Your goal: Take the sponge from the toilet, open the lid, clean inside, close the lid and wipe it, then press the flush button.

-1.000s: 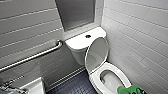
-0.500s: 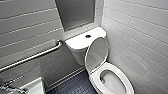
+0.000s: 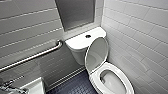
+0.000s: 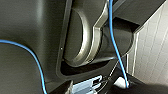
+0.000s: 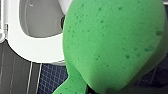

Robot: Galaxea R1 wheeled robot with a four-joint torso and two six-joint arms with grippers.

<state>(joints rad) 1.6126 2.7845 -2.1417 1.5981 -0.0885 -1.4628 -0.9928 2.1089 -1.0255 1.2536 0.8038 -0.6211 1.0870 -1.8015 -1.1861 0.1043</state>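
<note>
One white glossy ceramic toilet (image 3: 79, 54) stands in the corner of a tiled room, its boxy tank against the back wall. The white smooth oval plastic lid (image 3: 96, 53) is raised and leans back against the tank front. This leaves the oval bowl (image 3: 111, 81) open under the white ring seat (image 3: 125, 82), which lies down flat. The inside of the bowl looks pale grey, and what lies at its bottom is too blurred to make out. On the flat white rectangular tank cover (image 3: 80, 41) sits a small round dark flush button (image 3: 88, 36).

The small bright green porous sponge (image 5: 112, 42) hangs very close to the right wrist camera, above the front curve of the seat and the dark blue small-tiled floor (image 3: 75, 86). It is apart from the bowl's rim rather than inside it. Its lower end narrows where a dark part of the right claw (image 5: 101, 90) pinches it, so that claw is clamped on the sponge. Whether the left claw is open or closed cannot be told; its wrist camera faces the robot's dark housing, blue cables (image 4: 115, 45) and a strip of white tiled wall (image 4: 155, 50).

A chrome grab bar (image 3: 32, 57) runs slanting along the left wall. Below it, a corner of a white rectangular sink (image 3: 35, 87) shows, with a chrome tap (image 3: 8, 86) beside it.
</note>
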